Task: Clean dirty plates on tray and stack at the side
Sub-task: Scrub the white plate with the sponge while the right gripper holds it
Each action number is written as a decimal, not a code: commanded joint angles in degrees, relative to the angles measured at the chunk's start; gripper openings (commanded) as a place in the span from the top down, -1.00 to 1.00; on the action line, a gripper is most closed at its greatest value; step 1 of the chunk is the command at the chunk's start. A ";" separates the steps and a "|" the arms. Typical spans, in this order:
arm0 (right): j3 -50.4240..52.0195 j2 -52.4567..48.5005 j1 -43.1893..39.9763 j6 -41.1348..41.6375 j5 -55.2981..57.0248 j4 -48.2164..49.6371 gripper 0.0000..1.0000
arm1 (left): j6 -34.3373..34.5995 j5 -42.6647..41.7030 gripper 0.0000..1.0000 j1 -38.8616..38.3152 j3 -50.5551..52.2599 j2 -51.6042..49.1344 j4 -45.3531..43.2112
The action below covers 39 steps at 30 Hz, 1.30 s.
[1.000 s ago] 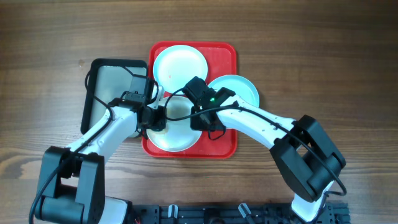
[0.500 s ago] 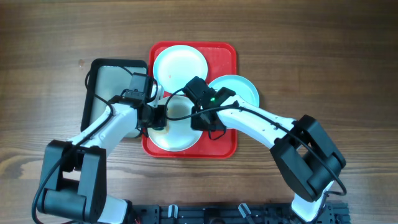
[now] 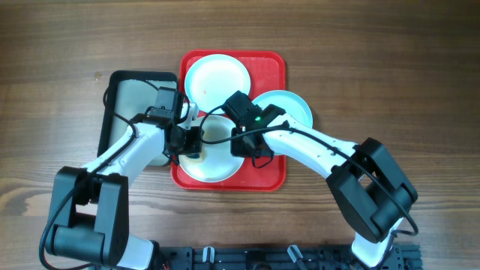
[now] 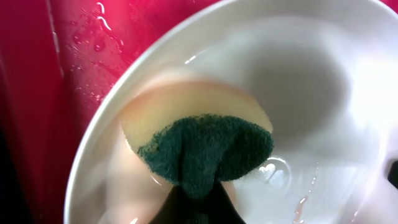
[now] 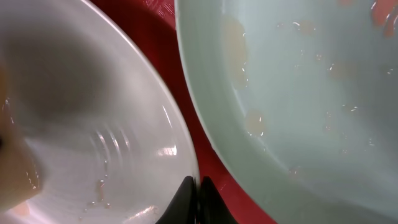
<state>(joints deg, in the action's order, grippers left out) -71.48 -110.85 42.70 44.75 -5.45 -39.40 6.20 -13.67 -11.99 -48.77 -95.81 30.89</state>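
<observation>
The red tray holds three plates. The near plate lies at the tray's front left. My left gripper is shut on a sponge, green pad over yellow foam, pressed onto this wet plate. My right gripper is shut on the same plate's right rim. A second plate lies at the tray's back. A pale aqua plate overhangs the tray's right edge and shows in the right wrist view with small red smears.
A dark grey metal tray lies left of the red tray, partly under my left arm. The wooden table extends all around. Water droplets sit on the red tray.
My left gripper with the sponge has shifted slightly on the near plate. The right arm and the plates have not visibly moved.
</observation>
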 commanded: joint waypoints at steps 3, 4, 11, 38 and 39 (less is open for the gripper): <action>0.20 -0.15 0.74 -1.14 -5.31 2.05 0.92 | 0.50 -5.18 0.92 -1.05 2.82 -3.65 2.89; 0.20 -0.15 0.74 -1.20 -5.42 2.12 0.92 | 0.50 -5.18 0.92 -1.05 2.82 -3.65 3.02; 0.20 -0.15 0.74 -1.29 -6.69 2.49 0.91 | 0.52 -6.58 0.92 -1.05 2.82 -3.65 3.02; 0.20 -0.15 0.74 -1.27 -6.69 2.71 0.91 | 2.51 -17.00 0.92 -7.45 2.82 -5.25 1.38; 0.20 -0.15 0.74 -1.27 -6.69 2.71 0.92 | 2.69 -17.38 0.92 -7.43 2.80 -5.25 0.94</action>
<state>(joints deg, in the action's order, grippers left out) -71.26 -110.85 42.44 44.29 -7.18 -38.48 7.88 -28.21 -18.06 -48.42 -98.43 31.81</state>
